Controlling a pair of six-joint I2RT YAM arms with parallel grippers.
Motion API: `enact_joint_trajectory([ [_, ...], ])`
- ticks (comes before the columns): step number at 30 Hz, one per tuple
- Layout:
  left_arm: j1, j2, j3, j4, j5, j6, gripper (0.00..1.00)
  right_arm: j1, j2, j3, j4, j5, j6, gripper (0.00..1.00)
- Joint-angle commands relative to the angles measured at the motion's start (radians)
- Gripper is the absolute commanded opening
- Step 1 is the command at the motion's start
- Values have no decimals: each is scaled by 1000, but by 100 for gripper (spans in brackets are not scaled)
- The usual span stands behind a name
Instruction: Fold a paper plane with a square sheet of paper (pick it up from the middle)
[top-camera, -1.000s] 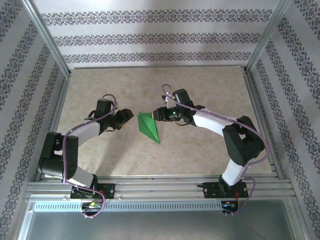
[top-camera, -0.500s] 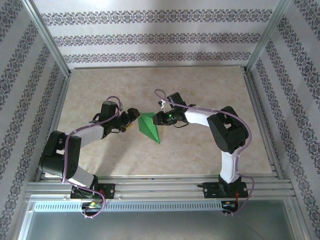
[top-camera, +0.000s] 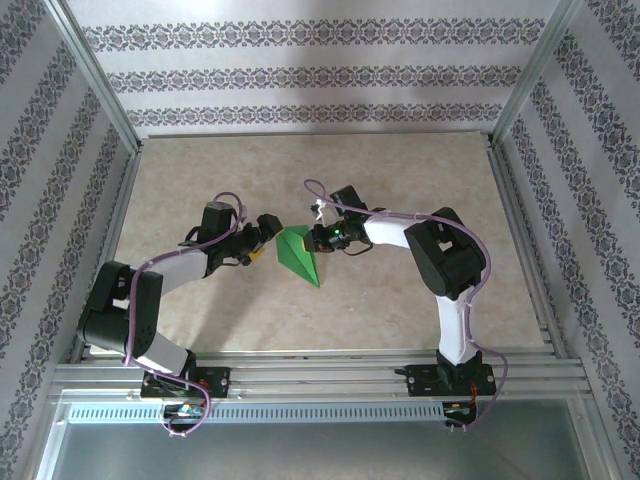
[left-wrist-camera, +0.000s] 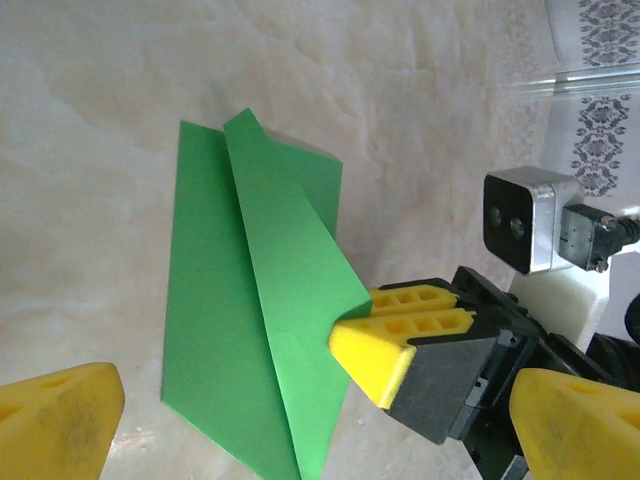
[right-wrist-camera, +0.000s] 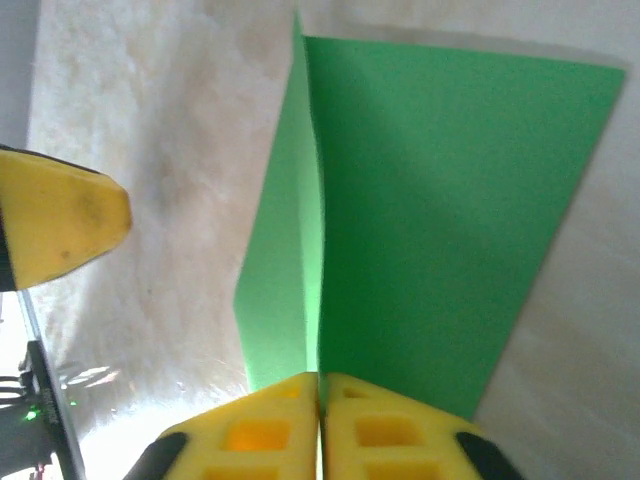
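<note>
Green paper plane (top-camera: 297, 257) is pinched in the right hand (top-camera: 312, 237), beside the spread left hand (top-camera: 268, 230).

Premises: a robotics test cell of laboratory type, not a lived-in room. Evidence: an aluminium profile frame (top-camera: 95, 85) encloses a beige marbled table (top-camera: 400, 170). The wall panels (top-camera: 320, 75) are flat boards faced with striped floral paper. A cabled left arm (top-camera: 175, 265) and right arm (top-camera: 450, 262) are bolted to metal rails (top-camera: 320, 378) along the table's near edge. A slotted cable duct (top-camera: 300, 412) runs just in front.
</note>
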Motion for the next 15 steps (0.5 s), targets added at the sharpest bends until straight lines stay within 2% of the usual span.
enact_joint_trajectory([
  [1, -9, -40, -6, 37, 58, 29, 100, -16, -13, 1, 71, -72, 4, 6],
  [6, -9, -76, -5, 79, 120, 9, 100, -23, -91, -24, 139, -117, 53, 3],
  [10, -10, -94, -19, 219, 189, -74, 100, -30, -162, -42, 222, -168, 153, 3],
  [15, -32, -89, -6, 317, 249, -96, 90, -42, -221, -54, 343, -236, 309, 4],
])
